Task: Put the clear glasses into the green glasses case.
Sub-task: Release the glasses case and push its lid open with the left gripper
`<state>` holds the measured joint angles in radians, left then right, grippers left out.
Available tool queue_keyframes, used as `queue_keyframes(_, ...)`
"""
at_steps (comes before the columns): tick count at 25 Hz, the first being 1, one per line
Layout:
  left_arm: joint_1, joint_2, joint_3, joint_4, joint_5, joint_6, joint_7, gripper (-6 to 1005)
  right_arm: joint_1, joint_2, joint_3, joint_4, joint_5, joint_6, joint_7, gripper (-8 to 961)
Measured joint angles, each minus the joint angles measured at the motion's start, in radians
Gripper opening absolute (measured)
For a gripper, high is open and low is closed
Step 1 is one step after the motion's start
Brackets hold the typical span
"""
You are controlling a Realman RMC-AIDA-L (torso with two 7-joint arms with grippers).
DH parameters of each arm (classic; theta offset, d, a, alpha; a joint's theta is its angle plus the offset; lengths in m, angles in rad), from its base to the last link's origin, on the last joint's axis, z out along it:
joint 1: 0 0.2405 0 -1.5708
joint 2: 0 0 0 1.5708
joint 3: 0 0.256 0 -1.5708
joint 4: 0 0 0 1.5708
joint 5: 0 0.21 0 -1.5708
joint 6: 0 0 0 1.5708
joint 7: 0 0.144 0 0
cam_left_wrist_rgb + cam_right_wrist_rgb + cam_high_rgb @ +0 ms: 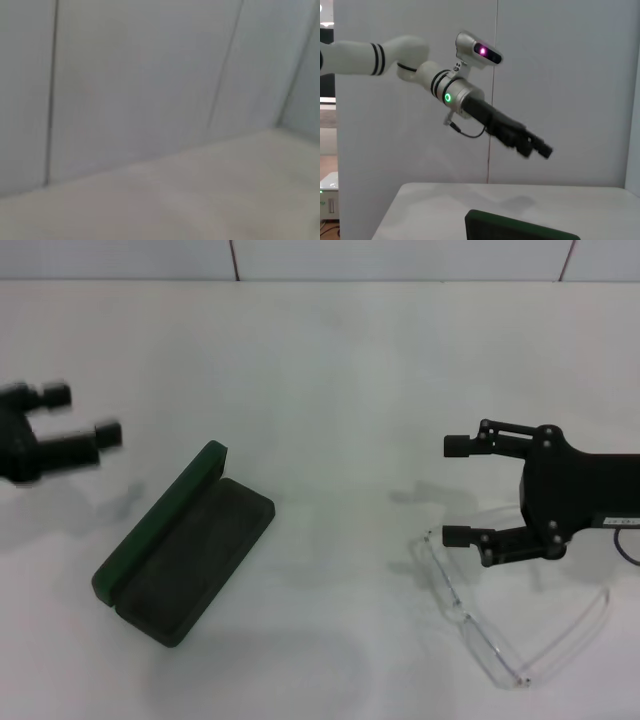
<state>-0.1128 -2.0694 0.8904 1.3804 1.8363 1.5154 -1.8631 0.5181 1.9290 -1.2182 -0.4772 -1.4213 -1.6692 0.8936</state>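
The green glasses case [185, 545] lies open on the white table at the left of the head view, lid edge raised on its far-left side, dark lining facing up and nothing inside. Its lid edge [520, 229] also shows in the right wrist view. The clear glasses [510, 625] lie on the table at the front right, arms unfolded. My right gripper [458, 490] hovers open well above the glasses, holding nothing. My left gripper [85, 415] is open and blurred at the far left, above and behind the case; it appears again across the table as the left gripper [537, 145].
A white tiled wall [400, 258] runs behind the table. The white tabletop [350, 420] stretches between the case and the glasses.
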Motion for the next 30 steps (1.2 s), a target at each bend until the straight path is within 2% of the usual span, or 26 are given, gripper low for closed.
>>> queue_keyframes(1, -0.001, -0.02, 0.002, 0.023, 0.061, 0.004, -0.016, 882, 0.0, 0.002, 0.0, 0.0, 0.0, 0.005, 0.0, 873)
queue_keyframes(2, -0.001, -0.022, 0.012, 0.022, 0.087, 0.005, -0.025, 881, 0.002, 0.004, 0.0, 0.0, 0.0, 0.012, 0.0, 873)
queue_keyframes(9, -0.073, -0.019, 0.041, -0.143, 0.168, 0.005, -0.079, 879, 0.007, 0.014, 0.0, 0.0, -0.003, 0.05, 0.0, 873)
queue_keyframes(23, -0.137, -0.017, 0.061, -0.217, 0.258, -0.002, -0.08, 875, 0.025, 0.03, 0.001, 0.0, -0.013, 0.059, 0.0, 872)
queue_keyframes(28, -0.154, -0.013, 0.055, -0.228, 0.264, -0.003, -0.099, 773, 0.026, 0.03, 0.0, -0.001, -0.013, 0.06, 0.001, 873)
queue_keyframes(30, -0.167, -0.01, 0.058, -0.238, 0.281, -0.001, -0.118, 694, 0.026, 0.03, 0.0, -0.001, -0.013, 0.06, 0.001, 872)
